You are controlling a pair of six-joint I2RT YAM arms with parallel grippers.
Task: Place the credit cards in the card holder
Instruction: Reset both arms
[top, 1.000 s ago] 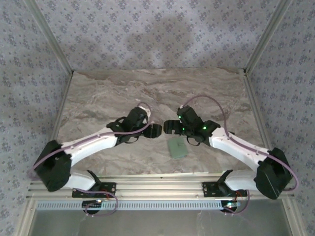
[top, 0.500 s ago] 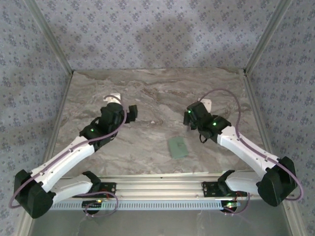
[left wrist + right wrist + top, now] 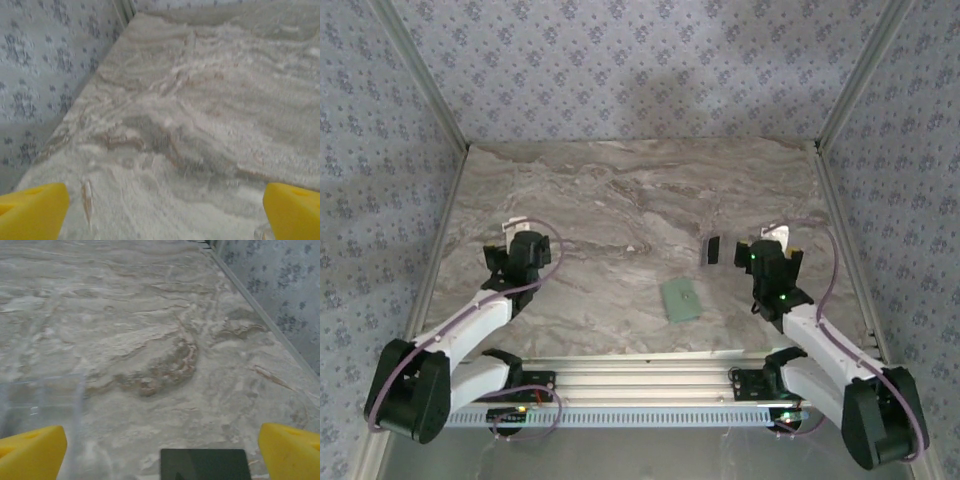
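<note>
A marbled surface (image 3: 620, 190) between patterned walls carried the clear card holder (image 3: 680, 298), near the right gripper. One dark credit card (image 3: 713, 249) lay apart beside it, not yet inserted. The right gripper (image 3: 161, 444) hovered beside that card, spread wide, seemingly ready to take it. The left gripper (image 3: 162, 212), also spread and empty, sat well aside.

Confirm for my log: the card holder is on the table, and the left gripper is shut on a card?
No: the left gripper is open and empty, per the left wrist view. The card holder is on the table.
</note>
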